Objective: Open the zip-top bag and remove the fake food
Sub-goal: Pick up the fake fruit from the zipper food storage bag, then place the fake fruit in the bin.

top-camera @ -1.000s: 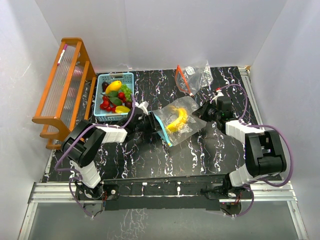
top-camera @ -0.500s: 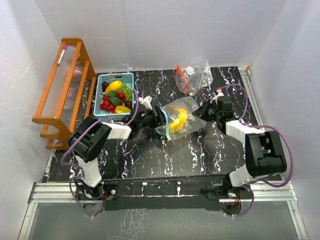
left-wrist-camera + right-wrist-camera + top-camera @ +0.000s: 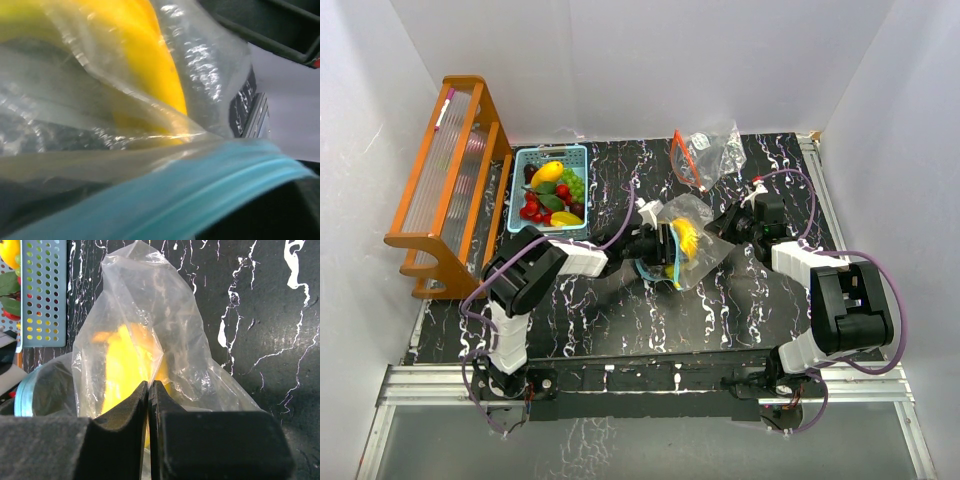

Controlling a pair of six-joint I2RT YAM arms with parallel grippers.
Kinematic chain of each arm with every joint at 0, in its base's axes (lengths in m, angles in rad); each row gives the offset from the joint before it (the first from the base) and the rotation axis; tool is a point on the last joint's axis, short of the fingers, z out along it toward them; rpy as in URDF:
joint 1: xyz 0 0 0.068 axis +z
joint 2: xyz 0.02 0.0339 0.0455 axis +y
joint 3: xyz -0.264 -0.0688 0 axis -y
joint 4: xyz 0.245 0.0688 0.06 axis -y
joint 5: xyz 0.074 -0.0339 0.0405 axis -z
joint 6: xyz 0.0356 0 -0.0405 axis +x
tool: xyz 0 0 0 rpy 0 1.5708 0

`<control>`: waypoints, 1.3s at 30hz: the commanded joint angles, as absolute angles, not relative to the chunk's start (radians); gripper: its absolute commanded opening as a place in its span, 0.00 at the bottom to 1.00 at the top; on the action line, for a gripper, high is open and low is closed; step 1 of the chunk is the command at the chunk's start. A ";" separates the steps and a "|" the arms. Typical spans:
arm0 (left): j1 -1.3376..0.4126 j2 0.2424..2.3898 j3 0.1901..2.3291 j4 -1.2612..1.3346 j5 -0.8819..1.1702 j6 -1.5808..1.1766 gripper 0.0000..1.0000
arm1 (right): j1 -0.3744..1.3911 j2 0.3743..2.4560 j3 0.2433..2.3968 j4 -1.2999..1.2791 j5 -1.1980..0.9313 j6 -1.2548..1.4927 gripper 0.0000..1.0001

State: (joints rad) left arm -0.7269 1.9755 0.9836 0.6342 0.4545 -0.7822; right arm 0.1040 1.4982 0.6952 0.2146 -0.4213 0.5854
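The zip-top bag (image 3: 175, 330) is clear, crinkled, glossy plastic film over a smooth yellow plastic banana (image 3: 156, 62).

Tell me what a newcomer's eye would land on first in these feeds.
The clear zip-top bag mid-table, a bright yellow banana inside, with both arms reaching to it. The right fingers pinch its plastic from the right, and its blue zip strip crosses the left wrist view, very close. After that, the blue basket of colourful fake fruit at the back left.
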 commanded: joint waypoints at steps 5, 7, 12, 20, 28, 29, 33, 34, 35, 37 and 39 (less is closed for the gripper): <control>-0.740 1.894 0.997 0.560 0.464 -0.697 0.09 | 0.108 1.484 0.704 0.256 -0.395 0.573 0.08; -0.737 1.849 0.989 0.521 0.453 -0.671 0.02 | 0.105 1.477 0.707 0.248 -0.346 0.576 0.08; -0.704 1.747 0.941 0.480 0.499 -0.687 0.00 | 0.073 1.463 0.746 0.224 -0.285 0.555 0.08; -0.585 1.537 0.846 0.388 0.622 -0.712 0.00 | 0.005 1.488 0.799 0.212 -0.282 0.535 0.08; -0.444 1.464 1.041 -0.130 0.737 -0.435 0.00 | -0.096 1.530 0.801 0.243 -0.306 0.558 0.08; -0.428 1.463 1.055 -0.160 0.754 -0.424 0.00 | -0.097 1.534 0.799 0.254 -0.323 0.564 0.08; -0.350 1.413 1.022 -0.089 0.731 -0.484 0.00 | -0.097 1.533 0.791 0.278 -0.319 0.571 0.08; -0.328 1.397 1.008 -0.066 0.709 -0.511 0.00 | -0.097 1.527 0.788 0.278 -0.314 0.570 0.08; -0.305 1.392 1.000 -0.043 0.690 -0.529 0.00 | -0.097 1.521 0.785 0.278 -0.312 0.568 0.08; -0.266 1.402 1.005 -0.002 0.681 -0.556 0.00 | -0.097 1.512 0.779 0.280 -0.325 0.570 0.08; -0.233 1.429 1.042 0.012 0.678 -0.556 0.00 | -0.097 1.513 0.775 0.282 -0.344 0.572 0.08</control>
State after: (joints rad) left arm -0.2962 1.4490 0.9985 -0.0380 0.6857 -0.5198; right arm -0.0982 1.5436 0.7593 0.2134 -0.3164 0.5678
